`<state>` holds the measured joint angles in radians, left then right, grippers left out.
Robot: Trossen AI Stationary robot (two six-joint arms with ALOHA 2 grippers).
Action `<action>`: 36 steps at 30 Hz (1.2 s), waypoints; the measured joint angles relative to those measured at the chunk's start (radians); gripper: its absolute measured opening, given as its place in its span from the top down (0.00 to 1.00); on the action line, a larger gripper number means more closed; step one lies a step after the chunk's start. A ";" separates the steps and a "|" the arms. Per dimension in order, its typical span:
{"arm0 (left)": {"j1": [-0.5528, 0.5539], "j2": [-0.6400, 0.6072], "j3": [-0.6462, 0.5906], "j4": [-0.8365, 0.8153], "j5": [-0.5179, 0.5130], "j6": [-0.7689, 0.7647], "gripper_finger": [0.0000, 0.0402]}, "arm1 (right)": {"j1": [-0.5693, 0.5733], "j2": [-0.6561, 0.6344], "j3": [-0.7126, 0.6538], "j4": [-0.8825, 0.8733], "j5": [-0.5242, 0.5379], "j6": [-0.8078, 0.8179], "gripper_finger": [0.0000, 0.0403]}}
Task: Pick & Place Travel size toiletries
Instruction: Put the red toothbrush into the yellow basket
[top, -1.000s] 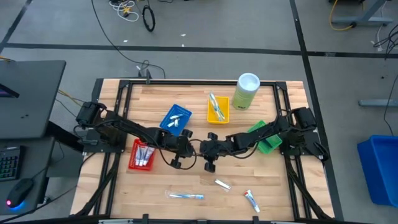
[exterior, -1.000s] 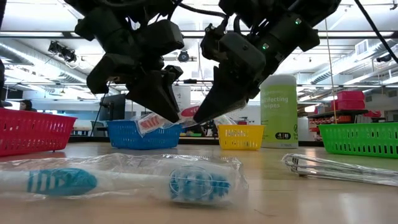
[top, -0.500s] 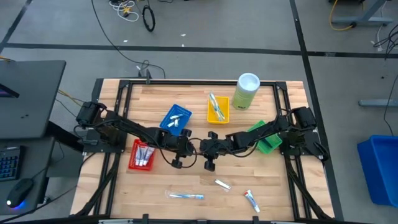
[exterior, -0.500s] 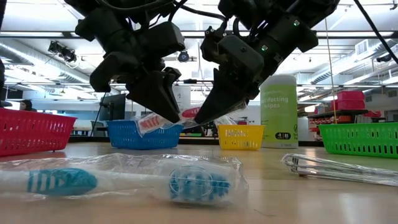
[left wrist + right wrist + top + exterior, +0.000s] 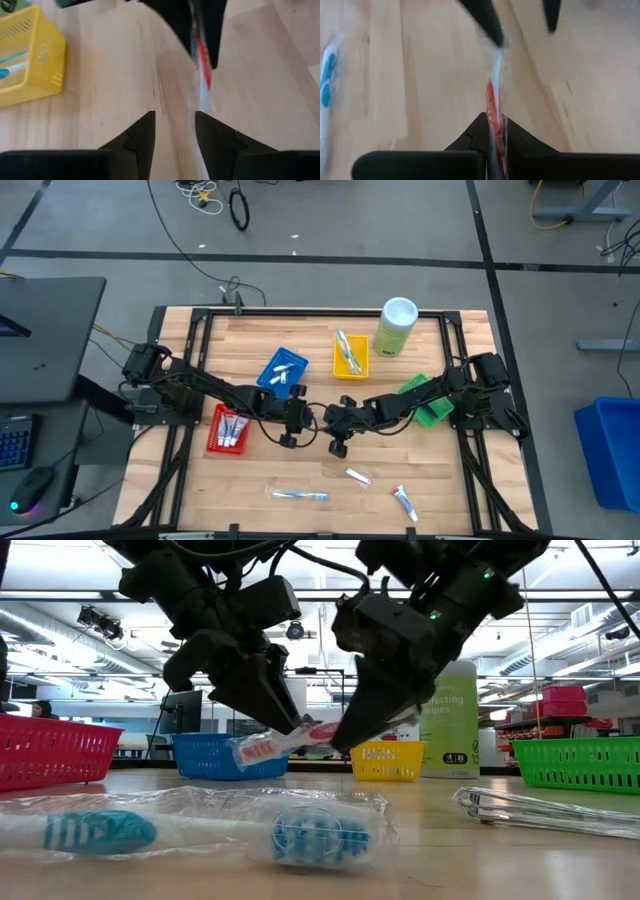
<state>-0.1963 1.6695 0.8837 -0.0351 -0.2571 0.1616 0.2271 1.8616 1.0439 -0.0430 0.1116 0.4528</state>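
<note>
Now the right pincer (image 5: 345,745) is squeezing one end of a wrapped red-and-white toothbrush (image 5: 285,742) above the middle of the tabletop (image 5: 400,470). Just beside it, the left pincer (image 5: 295,728) is letting go with its fingers apart around the other end, not clamping it. Below both pincers, a wrapped teal toothbrush (image 5: 200,830) is lying flat on the wood.

Wrapped tube (image 5: 285,744) between both end effectors

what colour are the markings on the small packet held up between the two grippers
Red on a white, clear-wrapped packet, held by the right gripper. Shows best in the low view.
</note>
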 joint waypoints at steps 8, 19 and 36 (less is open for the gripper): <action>0.000 -0.066 0.020 -0.004 -0.070 -0.020 0.61 | 0.048 -0.091 0.000 -0.200 0.093 0.093 0.94; 0.004 -0.364 0.041 -0.117 -0.373 -0.116 0.61 | 0.044 -0.305 0.000 -0.383 0.589 0.273 0.93; 0.004 -0.488 0.009 -0.243 -0.434 -0.242 0.61 | -0.210 -0.212 -0.140 -0.098 0.800 0.331 0.92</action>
<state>-0.1925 1.1820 0.8925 -0.2785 -0.6909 -0.0800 0.0171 1.6499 0.9037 -0.1413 0.9111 0.7835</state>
